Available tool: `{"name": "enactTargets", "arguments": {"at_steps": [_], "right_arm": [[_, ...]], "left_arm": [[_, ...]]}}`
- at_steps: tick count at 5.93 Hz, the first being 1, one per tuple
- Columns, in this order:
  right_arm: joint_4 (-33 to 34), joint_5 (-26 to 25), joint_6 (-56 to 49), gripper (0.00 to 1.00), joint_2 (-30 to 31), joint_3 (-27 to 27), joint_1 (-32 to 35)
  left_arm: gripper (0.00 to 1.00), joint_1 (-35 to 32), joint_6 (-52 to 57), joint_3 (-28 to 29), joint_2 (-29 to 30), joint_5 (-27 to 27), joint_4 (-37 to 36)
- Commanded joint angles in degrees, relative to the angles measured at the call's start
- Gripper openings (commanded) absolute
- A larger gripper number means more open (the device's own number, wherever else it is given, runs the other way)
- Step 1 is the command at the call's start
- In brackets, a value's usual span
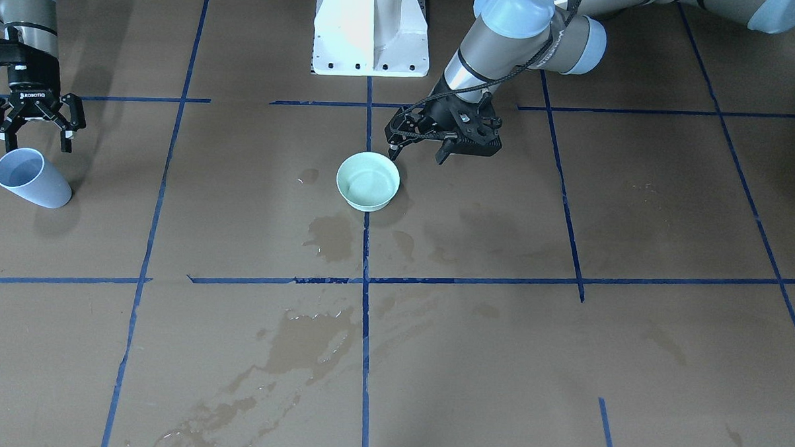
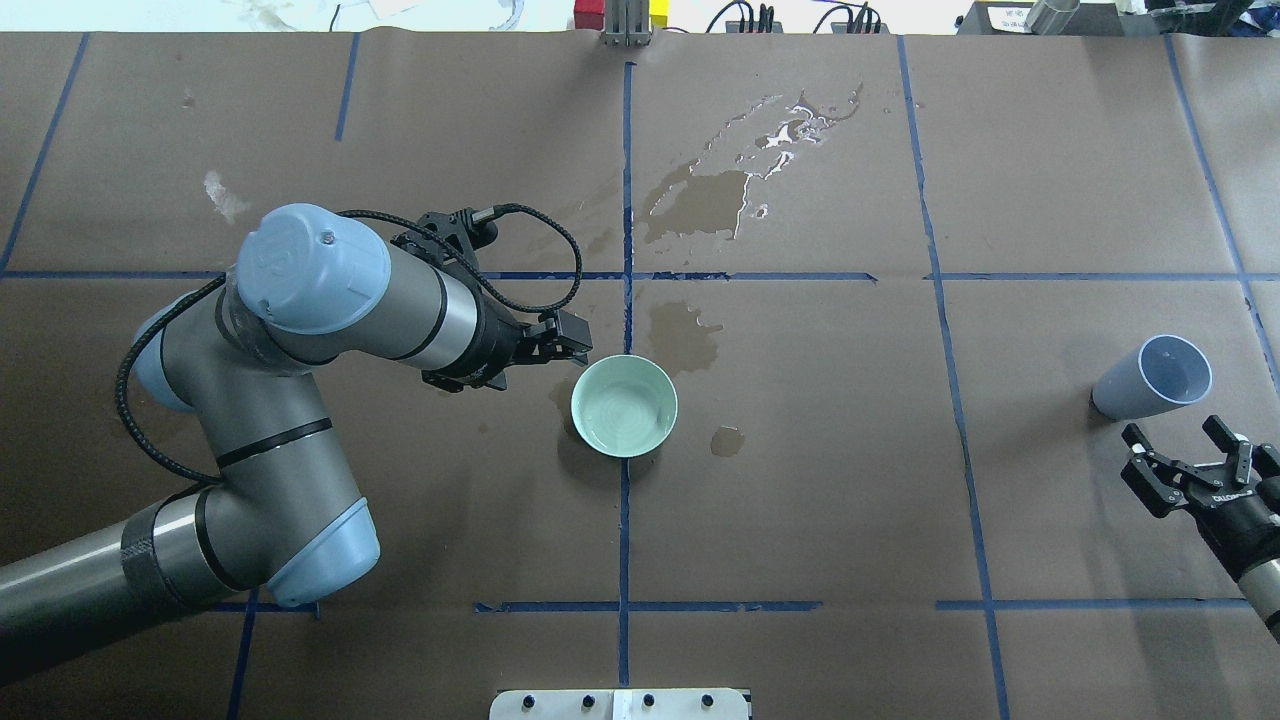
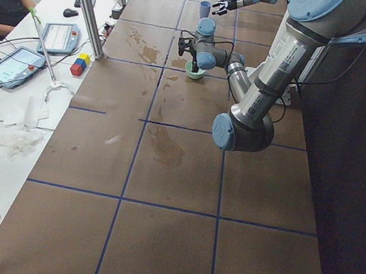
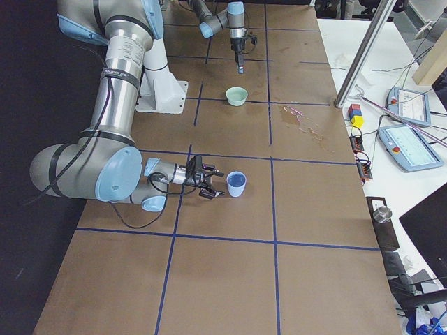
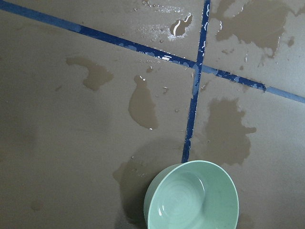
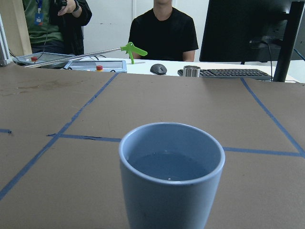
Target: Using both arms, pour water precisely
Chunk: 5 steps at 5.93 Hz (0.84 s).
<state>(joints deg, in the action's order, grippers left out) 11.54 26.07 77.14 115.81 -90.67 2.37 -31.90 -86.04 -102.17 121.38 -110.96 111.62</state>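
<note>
A blue cup [image 2: 1150, 378] stands on the brown paper at the table's right. The right wrist view shows clear water [image 6: 171, 167] in it. My right gripper [image 2: 1172, 430] is open and empty just short of the cup, not touching it; it also shows in the front-facing view [image 1: 35, 146] behind the cup [image 1: 32, 177]. A pale green bowl [image 2: 624, 405] sits on the centre tape line. My left gripper [image 1: 416, 157] is open and empty, hovering right beside the bowl [image 1: 368, 181]. The left wrist view looks down on the bowl [image 5: 190, 198]; whether it holds water I cannot tell.
Dark wet stains and glinting puddles [image 2: 740, 180] spread over the paper beyond the bowl. The white pedestal [image 1: 371, 31] stands at the robot's side. Operators, tablets and a keyboard [image 6: 228, 73] are on a white table beyond the far edge.
</note>
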Motion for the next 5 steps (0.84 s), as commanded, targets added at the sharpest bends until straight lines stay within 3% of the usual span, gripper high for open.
{"name": "enactTargets", "arguments": {"at_steps": [1,5], "right_arm": [[-0.2,-0.06,-0.06,0.99,-0.94,1.54,0.01],[-0.2,0.29,-0.5,0.99,-1.29,1.81,1.14]], "left_arm": [[1.0,0.0,0.0,-0.14,0.0,0.05,0.0],[1.0,0.09,0.0,-0.57,-0.44,0.05,0.0]]}}
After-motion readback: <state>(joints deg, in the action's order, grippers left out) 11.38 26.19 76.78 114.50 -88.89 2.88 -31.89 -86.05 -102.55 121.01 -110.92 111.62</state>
